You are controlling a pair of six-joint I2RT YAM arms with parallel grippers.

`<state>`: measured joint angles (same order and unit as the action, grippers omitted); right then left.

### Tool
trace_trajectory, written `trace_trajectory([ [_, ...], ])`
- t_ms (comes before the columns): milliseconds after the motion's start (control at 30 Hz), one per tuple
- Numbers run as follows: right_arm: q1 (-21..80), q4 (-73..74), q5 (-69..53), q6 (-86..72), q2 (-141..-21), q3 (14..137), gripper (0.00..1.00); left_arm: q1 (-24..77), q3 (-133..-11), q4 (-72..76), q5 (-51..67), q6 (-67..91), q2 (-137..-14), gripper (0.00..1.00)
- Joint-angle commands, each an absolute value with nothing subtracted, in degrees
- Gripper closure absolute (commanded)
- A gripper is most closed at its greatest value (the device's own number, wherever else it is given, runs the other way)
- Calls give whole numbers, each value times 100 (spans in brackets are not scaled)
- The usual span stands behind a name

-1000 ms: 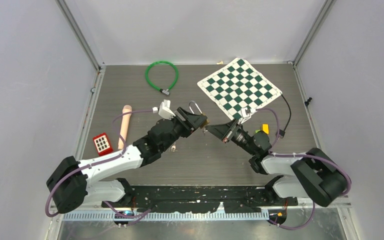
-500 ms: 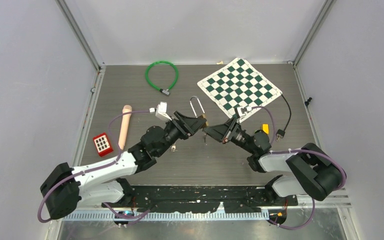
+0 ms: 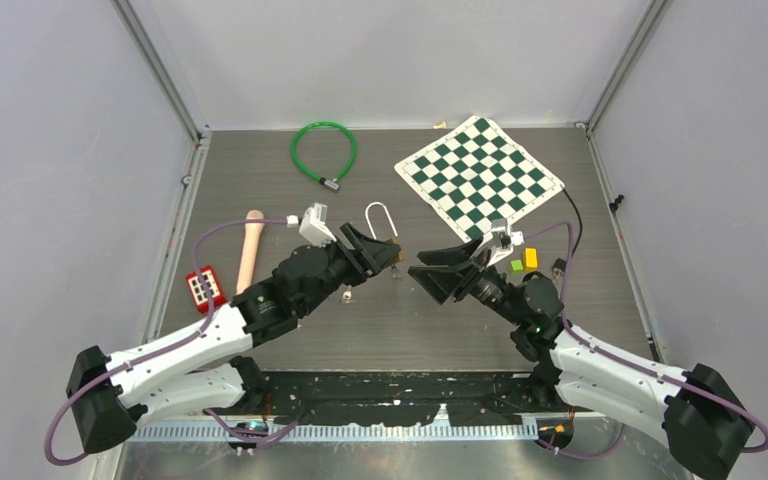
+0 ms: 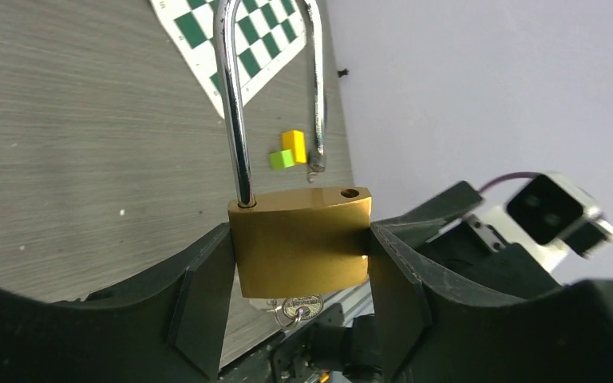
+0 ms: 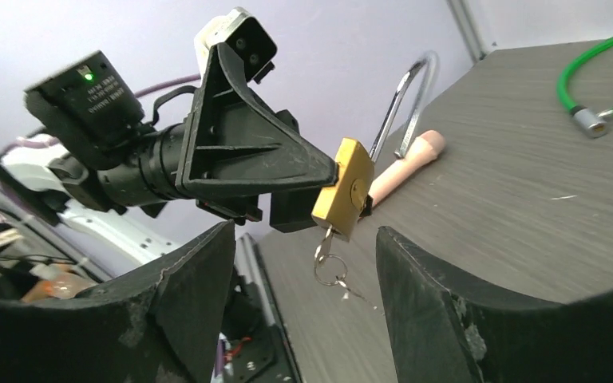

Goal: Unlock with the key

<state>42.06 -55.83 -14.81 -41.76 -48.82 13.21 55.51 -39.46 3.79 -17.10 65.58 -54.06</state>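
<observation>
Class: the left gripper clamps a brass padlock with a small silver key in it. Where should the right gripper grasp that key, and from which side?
Probably the flat bow of the small silver key, sticking out of the brass padlock. Come from the keyhole end, facing the table's near edge; the left gripper covers the body's sides.

- You have a dark wood-grain table (image 3: 260,180); the green-and-white chessboard mat (image 3: 479,178) lies flat at its far right, turned corner-on, and serves as the landmark.
- Green cable loop (image 3: 323,150): left of the mat, clear of it, and lying flat.
- Yellow block (image 3: 530,257) and green block (image 3: 516,266): just off the mat's near side, touching each other.
- Black cable (image 3: 577,222): runs from the mat's right corner, curving toward the near edge.
- Beige wooden peg (image 3: 250,250): well left of the mat and nearer to you, lying lengthwise.
- Red block (image 3: 204,287): farthest left of the mat, just beside the peg's near end.
</observation>
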Motion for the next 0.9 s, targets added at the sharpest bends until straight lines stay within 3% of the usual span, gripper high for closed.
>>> trace_trajectory([
  [0,4630,-4384,-520,-2655,-4671,1755,28,5580,-4435,299,-1938,6598,-5417,100],
  [333,5441,-4503,595,-2543,-5446,2071,27,5638,-4461,631,-1806,6697,-5551,100],
  [633,5502,-4944,899,-2715,-5935,2286,29,5764,-4400,897,-1750,6731,-5681,100],
  [767,5510,-5032,997,-2778,-6032,2312,37,5783,-4343,1012,-1705,6738,-5709,100],
  [833,5505,-5059,1047,-2827,-6037,2275,47,5782,-4329,1028,-1688,6718,-5712,99],
  [867,5508,-5069,1064,-2862,-6033,2258,57,5783,-4314,1039,-1694,6701,-5703,97],
])
